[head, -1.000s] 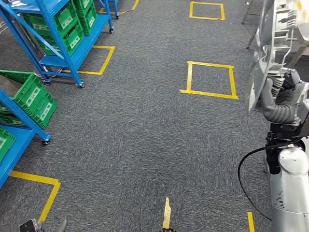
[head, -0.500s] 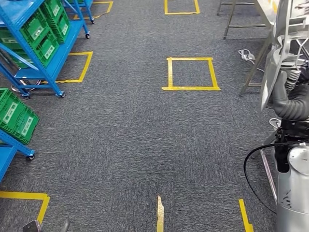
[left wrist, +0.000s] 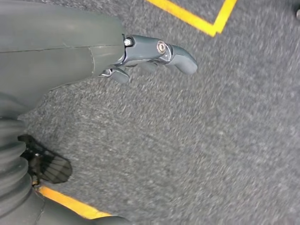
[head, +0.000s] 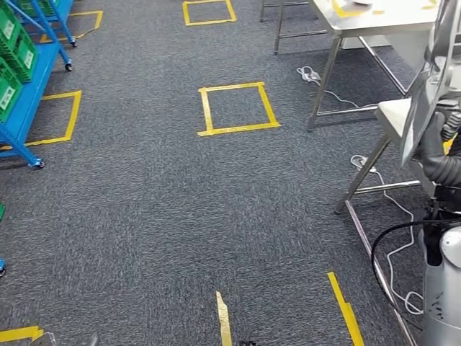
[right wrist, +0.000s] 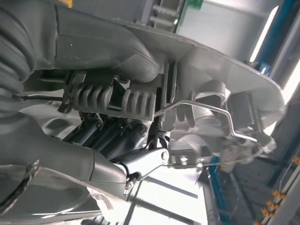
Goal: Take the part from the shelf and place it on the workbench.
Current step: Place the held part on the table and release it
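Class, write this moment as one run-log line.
phase: carrying | right hand: grips silver part | left hand: holds nothing, above carpet | workbench: ahead-right, part not yet placed

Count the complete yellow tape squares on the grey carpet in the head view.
3. One yellow tape square lies mid-floor, one beyond it near the top, one beside the blue shelf. Partial tape strips may belong to more.

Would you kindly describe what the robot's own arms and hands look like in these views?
The right arm has a glossy silver shell, with a black cable looping out beside it. The right robot hand is matte grey with a thick thumb and a ribbed grey cover. The left robot hand has a smooth grey cover, darker slate fingers and small metal screws.
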